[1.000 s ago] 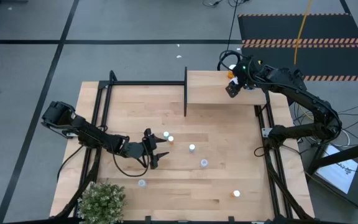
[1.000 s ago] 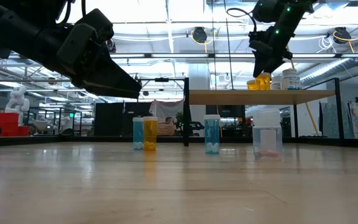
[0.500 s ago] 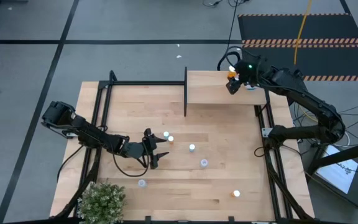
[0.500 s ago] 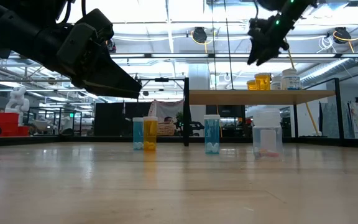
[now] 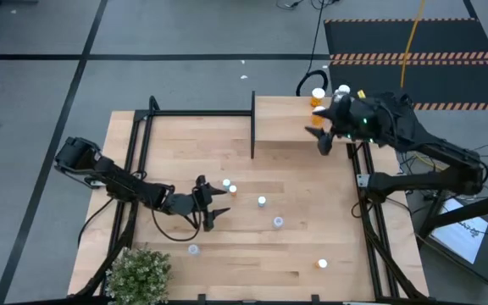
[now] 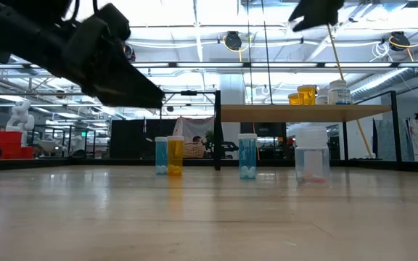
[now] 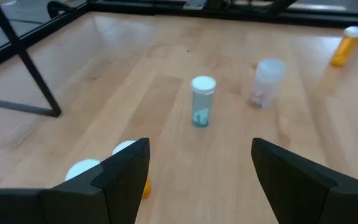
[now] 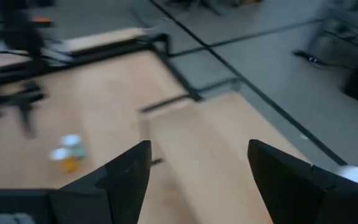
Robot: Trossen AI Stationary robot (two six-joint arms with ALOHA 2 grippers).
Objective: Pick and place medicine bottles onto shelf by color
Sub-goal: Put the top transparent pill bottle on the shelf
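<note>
I see the right gripper (image 5: 322,142) above the front right part of the raised light-wood shelf panel (image 5: 285,119), near its right edge. In its own wrist view the two dark fingers (image 8: 124,174) stand wide apart with only bare shelf wood between them; it holds nothing.

On the far right corner of the shelf stand a small orange medicine bottle with a white cap (image 5: 317,97) and a white-capped bottle (image 5: 343,90) just beside it. The low view shows orange bottles (image 6: 305,95) and a pale white-capped one (image 6: 339,92) on the shelf top; how many orange ones I cannot tell.

The left gripper (image 5: 213,204) hangs low over the light-wood tabletop (image 5: 303,246), left of centre. Its fingers (image 7: 126,171) are spread, empty.

Just beyond the left gripper stand a pale blue bottle (image 5: 225,183) and an orange bottle (image 5: 232,190), touching or nearly so. Further right on the table I see a slim pale blue bottle (image 7: 202,101), then a wider clear bottle (image 7: 268,83). Another orange bottle (image 5: 321,263) stands near the front right of the table, and one white-capped bottle (image 5: 193,249) sits near the front left, beside a green potted plant (image 5: 139,273).
</note>
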